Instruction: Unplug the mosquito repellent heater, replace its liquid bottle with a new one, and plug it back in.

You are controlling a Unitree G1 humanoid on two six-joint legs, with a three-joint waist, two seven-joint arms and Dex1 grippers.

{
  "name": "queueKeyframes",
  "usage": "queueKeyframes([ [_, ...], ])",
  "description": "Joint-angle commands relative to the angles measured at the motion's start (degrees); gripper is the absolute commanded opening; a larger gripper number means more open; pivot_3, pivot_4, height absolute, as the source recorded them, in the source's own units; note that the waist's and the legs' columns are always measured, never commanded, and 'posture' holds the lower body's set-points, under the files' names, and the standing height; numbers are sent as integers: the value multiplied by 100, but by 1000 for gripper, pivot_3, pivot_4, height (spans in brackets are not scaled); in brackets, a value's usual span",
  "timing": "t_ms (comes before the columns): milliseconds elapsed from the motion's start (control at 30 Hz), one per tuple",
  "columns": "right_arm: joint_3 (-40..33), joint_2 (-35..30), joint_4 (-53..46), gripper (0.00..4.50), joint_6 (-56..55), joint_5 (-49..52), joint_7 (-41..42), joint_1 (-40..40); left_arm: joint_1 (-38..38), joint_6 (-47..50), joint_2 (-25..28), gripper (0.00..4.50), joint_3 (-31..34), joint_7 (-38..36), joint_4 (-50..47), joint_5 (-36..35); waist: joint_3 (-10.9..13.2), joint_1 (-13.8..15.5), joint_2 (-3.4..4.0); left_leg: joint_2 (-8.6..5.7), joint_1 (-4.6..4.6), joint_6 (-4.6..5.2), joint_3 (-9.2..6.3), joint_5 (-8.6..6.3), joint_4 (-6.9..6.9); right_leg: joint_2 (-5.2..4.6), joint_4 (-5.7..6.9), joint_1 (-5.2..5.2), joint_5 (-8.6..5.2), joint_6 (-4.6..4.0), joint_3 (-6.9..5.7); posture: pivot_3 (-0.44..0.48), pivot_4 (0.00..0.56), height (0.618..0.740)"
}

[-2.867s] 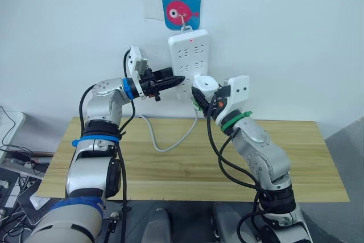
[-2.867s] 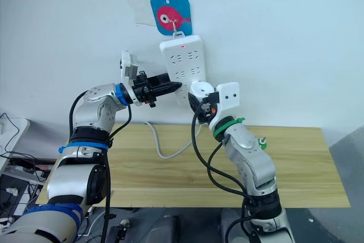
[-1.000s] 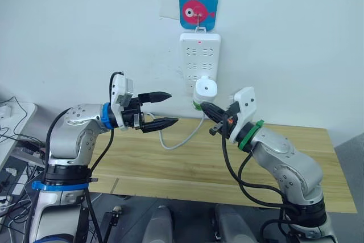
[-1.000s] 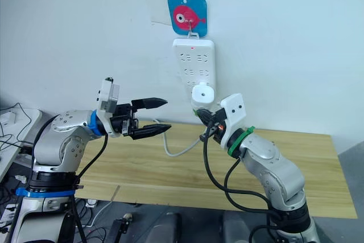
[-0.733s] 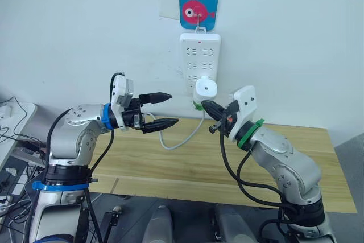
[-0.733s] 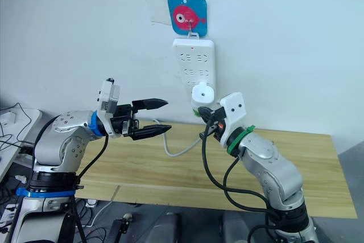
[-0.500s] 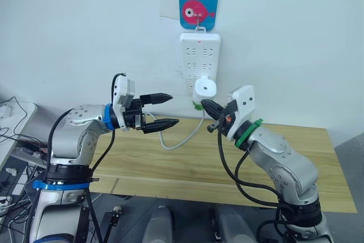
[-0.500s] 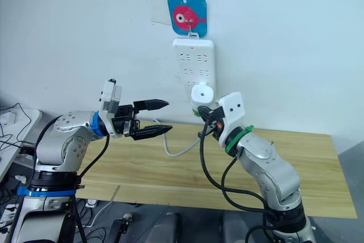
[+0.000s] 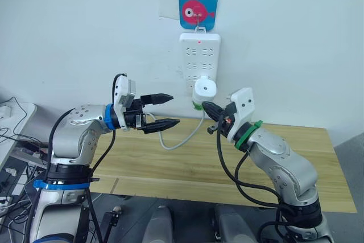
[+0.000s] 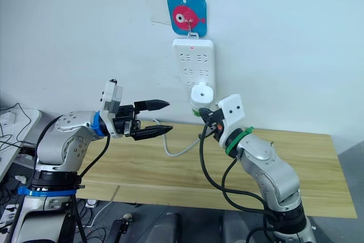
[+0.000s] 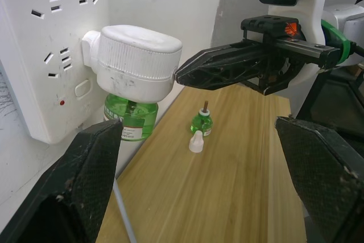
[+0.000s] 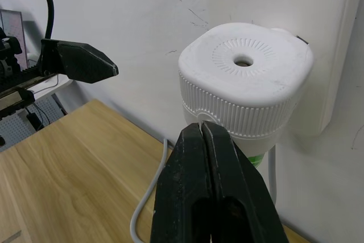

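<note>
Prongs of heater (image 11: 136,64) hidden in power strip (image 9: 199,61).

A light wooden bench (image 9: 296,157) stands against the white wall, its planks running along its length. On its top, seen in the left wrist view, a small green liquid bottle (image 11: 201,122) with a dark wick stands upright, and a small white cap (image 11: 195,141) stands just beside it, apart from the bottle. A white cable (image 9: 181,139) hangs down from the wall and loops onto the bench near its back edge.
</note>
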Motion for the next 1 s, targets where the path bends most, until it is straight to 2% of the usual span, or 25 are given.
queueKeyframes([
  [33,-93,18,-65,37,-126,-39,10,-86,-106,-27,36,4500,26,26,-92,-109,0,0,0,0,0,0,0,0,0,0,0,0,0,0,0,52,187,740],
  [533,-454,464,118,37,-77,-30,-265,-386,-195,2,-2,4500,-36,30,-63,-126,0,-8,0,1,3,0,0,0,2,1,6,0,0,-1,1,37,184,740],
  [1000,-259,-112,-489,37,347,432,291,29,-134,239,145,4500,-41,350,-107,39,0,-2,0,1,1,0,-1,0,-1,1,1,0,0,-2,0,52,179,740],
])
